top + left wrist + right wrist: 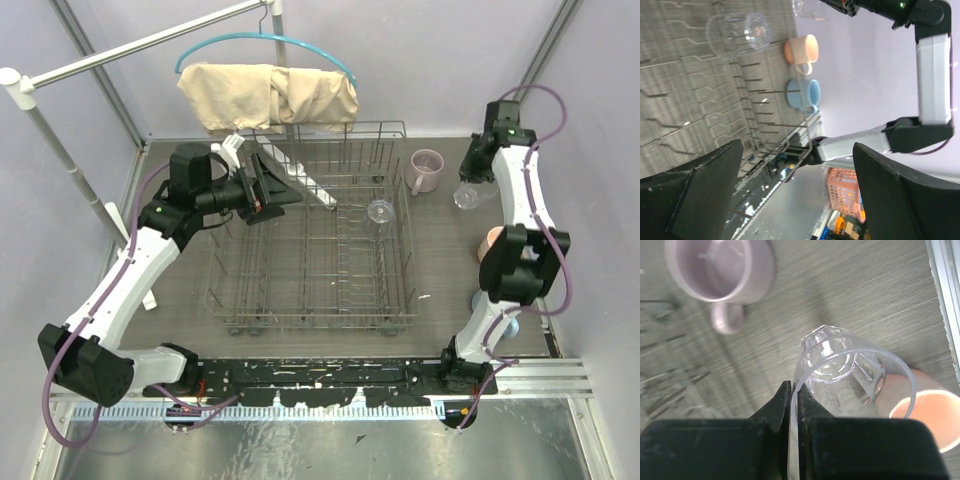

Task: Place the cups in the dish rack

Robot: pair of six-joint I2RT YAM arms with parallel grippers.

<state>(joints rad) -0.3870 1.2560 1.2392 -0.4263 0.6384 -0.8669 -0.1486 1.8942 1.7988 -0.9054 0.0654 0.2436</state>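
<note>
The grey wire dish rack [312, 318] fills the table's middle. One clear glass tumbler [380, 211] sits inside its right side, also in the left wrist view [747, 32]. My right gripper [796, 402] is shut on the rim of the second clear tumbler [855, 372], one finger inside and one outside, just right of the rack [468, 196]. The mauve-pink mug [428, 170] stands on the table beside it. The peach-orange mug [802, 50] and light blue mug [805, 93] stand right of the rack, partly hidden by my right arm. My left gripper [285, 195] is open and empty over the rack's back left.
A beige cloth [270, 95] hangs on a teal hanger behind the rack. A white rail and pole [60, 160] stand at the left. A white object [300, 175] lies in the rack's back. A pink basket [845, 192] sits beyond the table's edge.
</note>
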